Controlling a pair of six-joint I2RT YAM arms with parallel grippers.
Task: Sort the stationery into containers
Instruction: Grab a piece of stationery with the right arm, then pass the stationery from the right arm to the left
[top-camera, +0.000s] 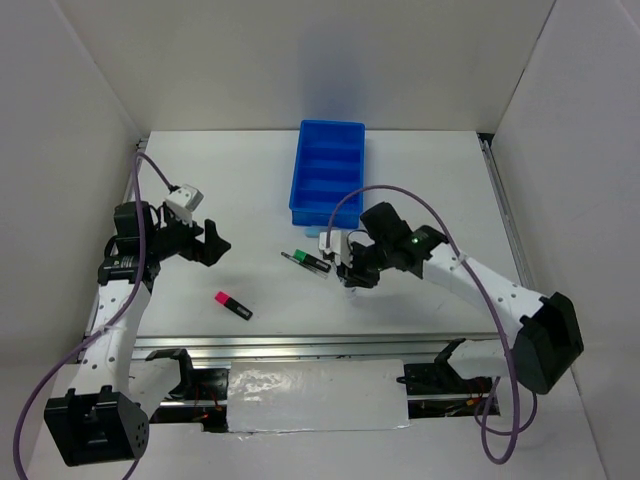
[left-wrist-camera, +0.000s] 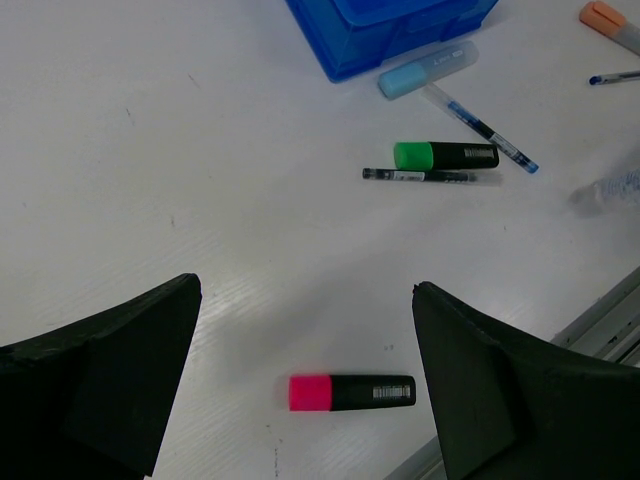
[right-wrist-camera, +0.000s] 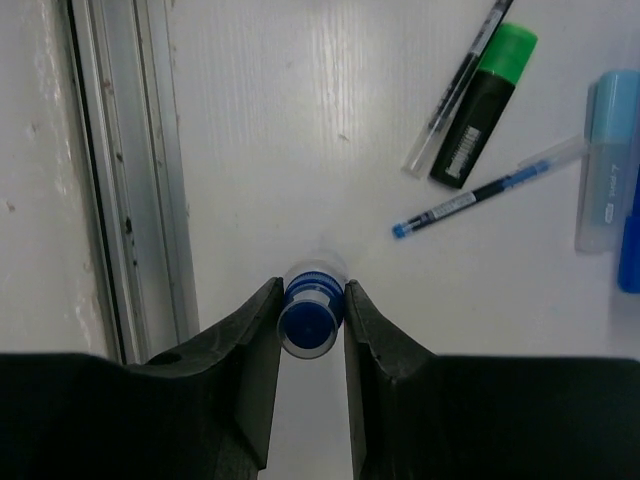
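Right claw was clamped on the cap of the little blue-capped bottle, which sat on the surface, well short of the blue tray. That cap looked round and slick, so I wanted a firm, centred squeeze before lifting straight up. Left claw hung wide open above the pink highlighter.

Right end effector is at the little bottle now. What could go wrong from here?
1. The right end effector pinches the upright bottle at its round blue cap, so the bottle may slip or twist out when lifted.
2. The green highlighter and the blue pen lie on the way toward the tray. A low carry or a dropped bottle could knock them about.
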